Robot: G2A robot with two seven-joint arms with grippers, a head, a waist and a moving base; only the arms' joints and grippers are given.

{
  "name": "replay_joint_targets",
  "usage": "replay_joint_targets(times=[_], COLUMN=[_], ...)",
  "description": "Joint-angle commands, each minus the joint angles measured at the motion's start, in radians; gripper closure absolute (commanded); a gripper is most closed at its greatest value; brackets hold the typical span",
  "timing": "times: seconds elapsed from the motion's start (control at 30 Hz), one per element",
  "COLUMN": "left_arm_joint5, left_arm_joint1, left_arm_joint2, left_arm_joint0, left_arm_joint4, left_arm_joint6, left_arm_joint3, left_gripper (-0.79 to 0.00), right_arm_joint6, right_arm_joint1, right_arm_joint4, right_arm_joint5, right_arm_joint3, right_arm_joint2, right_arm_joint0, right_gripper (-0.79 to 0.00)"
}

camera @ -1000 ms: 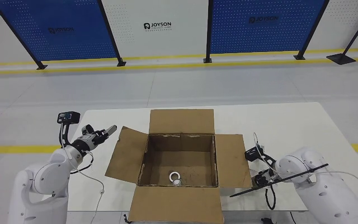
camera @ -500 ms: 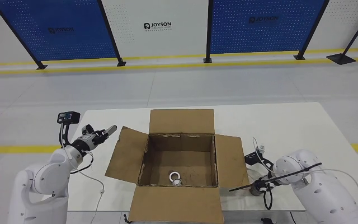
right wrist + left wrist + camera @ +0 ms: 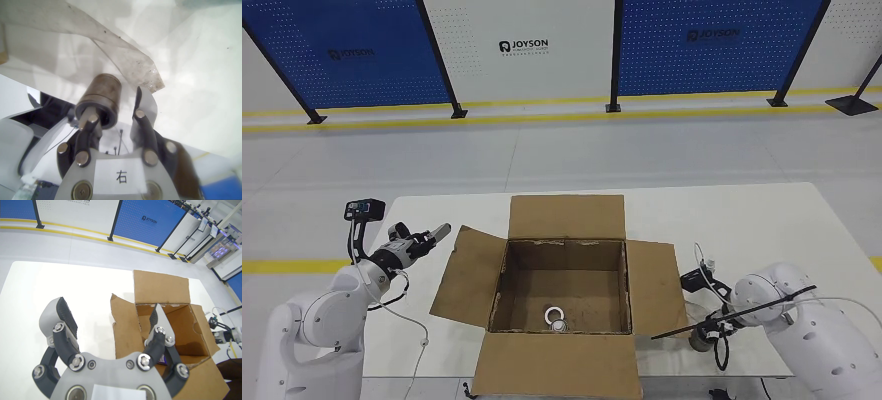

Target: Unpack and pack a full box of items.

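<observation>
Unpack phase, near its end by the look of it. The box [image 3: 564, 255] sits open at the middle of the desk [image 3: 742, 220], all four flaps out, with a small white ring item [image 3: 557, 320] on its floor near the front wall. The right end effector [image 3: 117, 94] is low over the desk just off the box's right flap, with a dark cylinder [image 3: 102, 98] in it. The view is poor, so I can't tell if the cylinder is clamped or already let go. The left end effector [image 3: 109, 304] is open and empty, held above the desk left of the box. Next move is probably to leave the cylinder on the desk clear of the flap, then reach down into the box for the ring, which needs a low pinch beside the wall.
</observation>
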Motion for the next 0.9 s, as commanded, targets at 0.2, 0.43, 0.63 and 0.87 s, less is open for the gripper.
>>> replay_joint_targets(times=[0.2, 0.43, 0.63, 0.87], left_arm_joint5=[0.000, 0.000, 0.000, 0.000], left_arm_joint1=[0.000, 0.000, 0.000, 0.000], left_arm_joint2=[0.000, 0.000, 0.000, 0.000], left_arm_joint0=[0.000, 0.000, 0.000, 0.000], left_arm_joint4=[0.000, 0.000, 0.000, 0.000], left_arm_joint6=[0.000, 0.000, 0.000, 0.000], left_arm_joint3=[0.000, 0.000, 0.000, 0.000], left_gripper=[-0.785, -0.785, -0.785, -0.785], right_arm_joint6=[0.000, 0.000, 0.000, -0.006], right_arm_joint1=[0.063, 0.136, 0.201, 0.221], right_arm_joint4=[0.041, 0.071, 0.099, 0.154], right_arm_joint5=[0.009, 0.059, 0.123, 0.166], right_arm_joint3=[-0.091, -0.217, -0.346, -0.502], right_arm_joint2=[-0.026, -0.053, -0.044, -0.004], right_arm_joint0=[0.049, 0.091, 0.147, 0.213], right_gripper=[-0.785, -0.785, -0.785, -0.785])
